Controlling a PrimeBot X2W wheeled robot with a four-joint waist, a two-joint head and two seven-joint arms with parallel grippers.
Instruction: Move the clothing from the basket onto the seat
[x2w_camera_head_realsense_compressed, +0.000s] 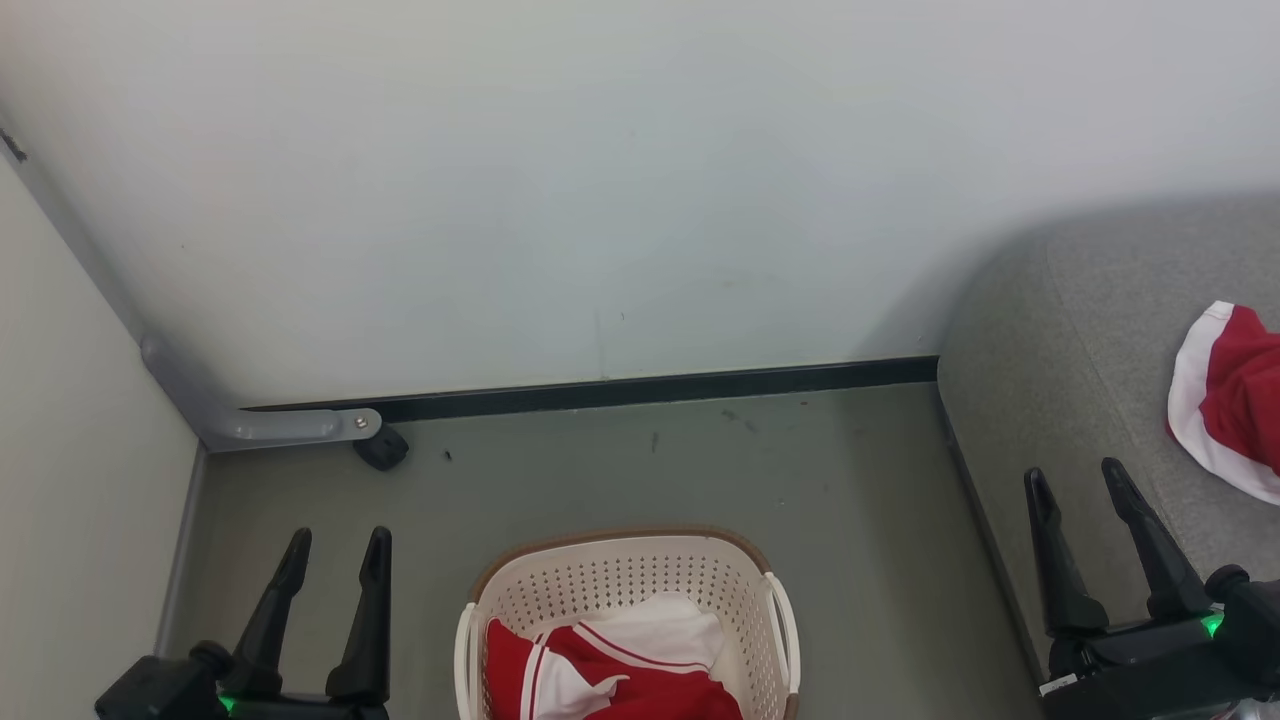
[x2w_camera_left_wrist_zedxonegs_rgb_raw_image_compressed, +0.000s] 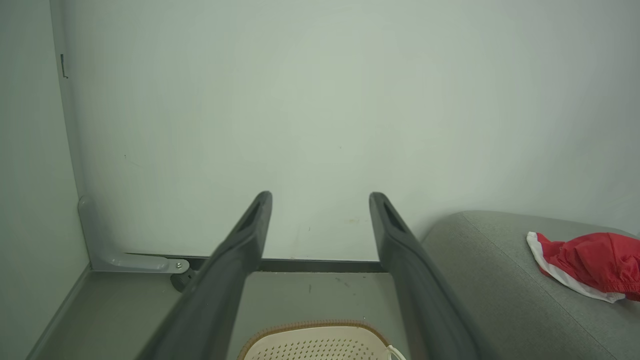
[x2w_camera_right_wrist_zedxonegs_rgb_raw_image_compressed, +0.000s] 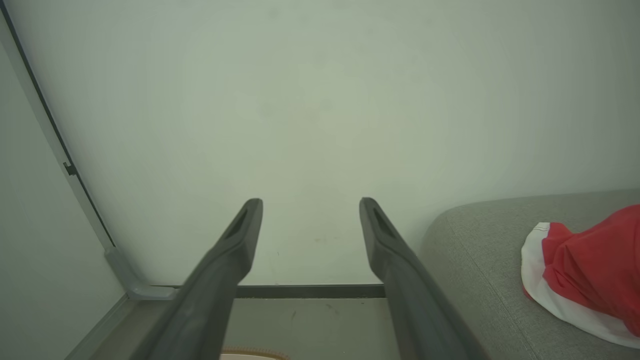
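Here both claws hang empty, fingers spread apart: the left claw (x2w_camera_head_realsense_compressed: 340, 540) over the floor (x2w_camera_head_realsense_compressed: 850, 480) beside the basket (x2w_camera_head_realsense_compressed: 620, 580), the right claw (x2w_camera_head_realsense_compressed: 1073, 475) above the seat (x2w_camera_head_realsense_compressed: 1060, 380) edge facing it. Red clothing (x2w_camera_head_realsense_compressed: 610, 670) sits in the basket; another garment (x2w_camera_head_realsense_compressed: 1235, 395) lies on the seat.

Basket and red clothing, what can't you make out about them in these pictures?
The basket: its near part is cut off by the head view's bottom edge.
The clothing in it: crumpled and cut by that same edge, so how many pieces cannot be told.
The seat: runs off the right edge in every view.
The red garment on it: cut by the right edge too; its type is unclear.
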